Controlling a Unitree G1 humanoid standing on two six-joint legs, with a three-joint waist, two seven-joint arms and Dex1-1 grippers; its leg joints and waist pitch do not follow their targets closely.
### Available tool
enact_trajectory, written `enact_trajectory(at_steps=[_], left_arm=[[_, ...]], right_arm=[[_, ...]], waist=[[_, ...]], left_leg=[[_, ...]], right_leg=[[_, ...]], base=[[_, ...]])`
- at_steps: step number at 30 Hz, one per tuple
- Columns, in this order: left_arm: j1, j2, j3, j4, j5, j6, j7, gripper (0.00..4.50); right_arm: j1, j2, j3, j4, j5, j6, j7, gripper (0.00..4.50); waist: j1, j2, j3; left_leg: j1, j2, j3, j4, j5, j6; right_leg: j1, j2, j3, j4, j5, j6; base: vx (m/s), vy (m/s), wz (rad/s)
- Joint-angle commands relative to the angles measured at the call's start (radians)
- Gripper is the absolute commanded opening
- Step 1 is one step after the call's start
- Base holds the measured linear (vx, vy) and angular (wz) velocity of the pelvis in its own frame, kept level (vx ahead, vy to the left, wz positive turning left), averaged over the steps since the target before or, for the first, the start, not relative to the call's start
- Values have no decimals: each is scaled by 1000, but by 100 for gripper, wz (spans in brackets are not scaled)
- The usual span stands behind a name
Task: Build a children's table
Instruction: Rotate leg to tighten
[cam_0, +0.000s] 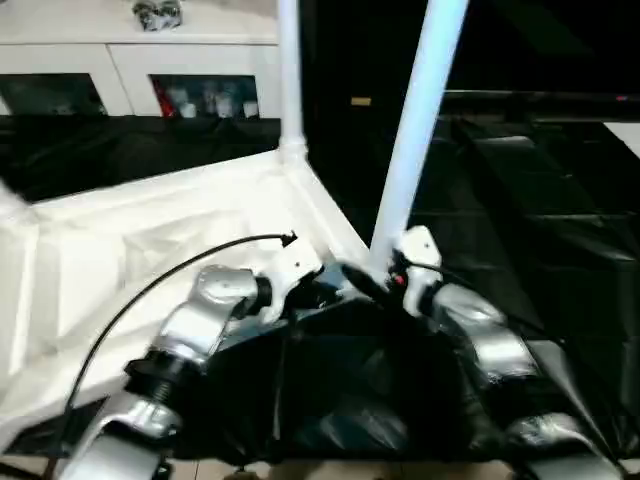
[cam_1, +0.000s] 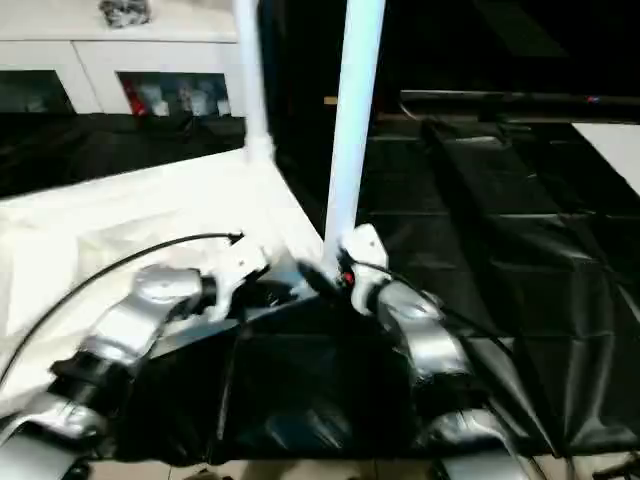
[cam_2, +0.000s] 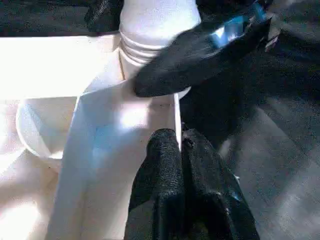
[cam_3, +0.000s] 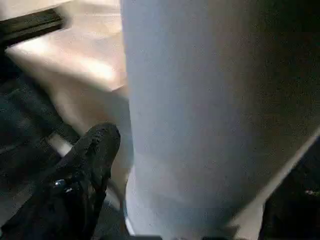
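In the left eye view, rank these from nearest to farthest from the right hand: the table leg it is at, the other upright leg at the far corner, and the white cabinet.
1. Near leg: right at the right hand, rising from the tabletop's near corner.
2. Far leg: upright at the corner behind, to the left.
3. White cabinet: against the back, upper left.

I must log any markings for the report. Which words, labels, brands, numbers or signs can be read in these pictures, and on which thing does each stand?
None can be read.
The table top and both standing legs are plain white.
The items in the cabinet are too blurred to read.
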Motion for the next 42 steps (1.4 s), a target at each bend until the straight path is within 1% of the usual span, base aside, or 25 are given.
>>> enact_trajectory(at_steps=[1, 3, 5, 6, 7, 9, 11, 14, 17, 21, 24, 25, 26, 27, 28, 29, 30, 32, 36, 37, 38, 39, 40, 41, 42], left_arm=[[-18, -12, -31, -50, -31, -42, -56, 0], [-12, 14, -36, -61, -48, -35, -113, 0], [-6, 35, -42, -75, -62, -26, -157, 0], [-4, 43, -43, -80, -68, -21, -174, 0], [-3, 51, -44, -83, -72, -20, -187, 0], [-1, 64, -49, -83, -77, -20, -207, 0], [0, 68, -51, -83, -78, -21, -219, 0], [0, 78, -55, -77, -78, -24, -249, 0], [-6, 86, -58, -73, -81, -26, -260, 0], [-8, 86, -57, -69, -81, -27, -263, 0], [-17, 62, -38, -54, -72, -27, -207, 0], [-22, 49, -29, -45, -69, -21, -177, 0], [-23, 47, -28, -44, -68, -19, -172, 0], [-32, 27, -15, -34, -64, -9, -125, 0], [-41, 5, -2, -24, -61, 2, -77, 0], [-47, -9, 3, -18, -51, 6, -39, 0], [-49, -13, 3, -17, -48, 8, -28, 0], [-56, -40, 5, -9, -30, 17, 33, 0], [-63, -89, 3, -1, -1, 38, 131, 0], [-71, -145, 11, 10, 26, 58, 237, 0], [-71, -145, 11, 10, 26, 58, 237, 0], [-75, -168, 14, 19, 36, 56, 283, 0], [-85, -203, 25, 38, 44, 68, 350, 0], [-86, -210, 25, 39, 44, 69, 355, 0], [-86, -222, 21, 35, 41, 72, 360, 0]], right_arm=[[25, 1, 83, -31, 19, 20, 130, 384], [42, -34, 102, -69, 40, 34, 219, 384], [52, -53, 115, -90, 49, 42, 268, 384], [56, -64, 123, -99, 51, 49, 295, 384], [60, -76, 133, -110, 55, 59, 325, 359], [66, -90, 144, -129, 63, 76, 362, 352], [67, -94, 146, -135, 65, 82, 375, 328], [72, -106, 162, -153, 67, 92, 414, 308], [79, -112, 171, -166, 65, 95, 426, 280], [78, -108, 170, -167, 64, 97, 422, 273], [65, -62, 132, -130, 54, 75, 326, 272], [56, -44, 115, -109, 50, 65, 281, 272], [54, -41, 112, -106, 50, 64, 273, 272], [37, -12, 85, -71, 42, 56, 192, 270], [19, 18, 59, -37, 35, 54, 110, 270], [4, 39, 43, -9, 24, 56, 40, 270], [0, 45, 38, -1, 20, 56, 19, 270], [-25, 85, 12, 47, 8, 58, -95, 270], [-56, 143, -24, 106, -5, 71, -255, 270], [-89, 202, -62, 169, -18, 79, -428, 270], [-89, 202, -62, 169, -18, 79, -428, 270], [-103, 224, -76, 196, -20, 78, -488, 270], [-115, 250, -74, 222, -32, 64, -527, 270], [-115, 253, -65, 226, -42, 51, -530, 270], [-115, 260, -51, 233, -63, 27, -539, 326]], waist=[[1, 0, -61], [7, -2, -59], [10, -2, -59], [10, -3, -60], [12, -3, -60], [15, -3, -60], [17, -3, -59], [19, -6, -60], [20, -5, -61], [20, -6, -62], [19, -5, -62], [16, -6, -59], [13, -6, -59], [12, -6, -58], [8, -5, -57], [5, -6, -55], [2, -7, -56], [-8, -6, -56], [-15, -7, -59], [-15, -5, -61], [-18, -5, -60], [-17, -6, -61], [-15, -5, -64], [-13, -6, -64], [-11, -6, -66]], left_leg=[[8, 31, 0, -59, -271, 68], [11, 31, -1, -60, -302, 55], [10, 33, -2, -62, -305, 54], [7, 32, -2, -62, -301, 55], [9, 32, -2, -62, -301, 52], [10, 32, -1, -61, -299, 50], [12, 32, -1, -61, -300, 47], [8, 32, -3, -62, -284, 45], [8, 32, -3, -61, -278, 45], [7, 31, -2, -60, -271, 44], [6, 30, -3, -60, -269, 41], [5, 28, -3, -61, -281, 36], [9, 28, -5, -62, -295, 29], [9, 27, -5, -62, -300, 28], [12, 26, -5, -61, -312, 20], [13, 24, -9, -63, -326, 11], [10, 24, -10, -64, -324, 7], [10, 23, -12, -65, -334, 1], [8, 25, -11, -65, -308, 4], [11, 25, -8, -62, -300, 2], [9, 24, -8, -63, -291, -1], [9, 23, -8, -63, -287, -3], [10, 24, -6, -60, -272, -1], [8, 23, -6, -60, -265, 4], [5, 24, -4, -58, -247, 10]], right_leg=[[51, -55, 50, -65, -253, -206], [51, -56, 50, -72, -316, -184], [51, -57, 51, -71, -329, -178], [52, -57, 51, -71, -328, -177], [50, -56, 51, -71, -329, -178], [49, -57, 52, -72, -336, -179], [46, -58, 52, -74, -347, -179], [51, -59, 52, -71, -340, -177], [50, -59, 52, -68, -321, -183], [51, -59, 52, -68, -318, -184], [50, -60, 52, -69, -325, -180], [50, -60, 51, -72, -351, -174], [49, -62, 50, -76, -380, -166], [49, -62, 49, -78, -397, -160], [45, -64, 49, -82, -430, -153], [45, -64, 45, -87, -475, -139], [48, -63, 44, -87, -482, -131], [45, -64, 44, -91, -495, -116], [46, -61, 47, -82, -414, -138], [43, -60, 49, -80, -392, -147], [43, -60, 50, -77, -374, -156], [45, -60, 49, -77, -374, -156], [45, -59, 51, -73, -330, -162], [47, -58, 51, -71, -313, -165], [49, -59, 52, -67, -274, -171]], base=[[0, 0, 0], [0, 0, 0], [0, 0, 0], [0, 0, 0], [0, 0, 0], [0, 0, 0], [0, 0, 0], [0, 0, 0], [0, 0, 0], [0, 0, 0], [0, 0, 0], [0, 0, 0], [0, 0, 0], [0, 0, 0], [0, 0, 0], [0, 0, 0], [0, 0, 0], [0, 0, 0], [0, 0, 0], [0, 0, 0], [0, 0, 0], [0, 0, 0], [0, 0, 0], [0, 0, 0], [0, 0, 0]])
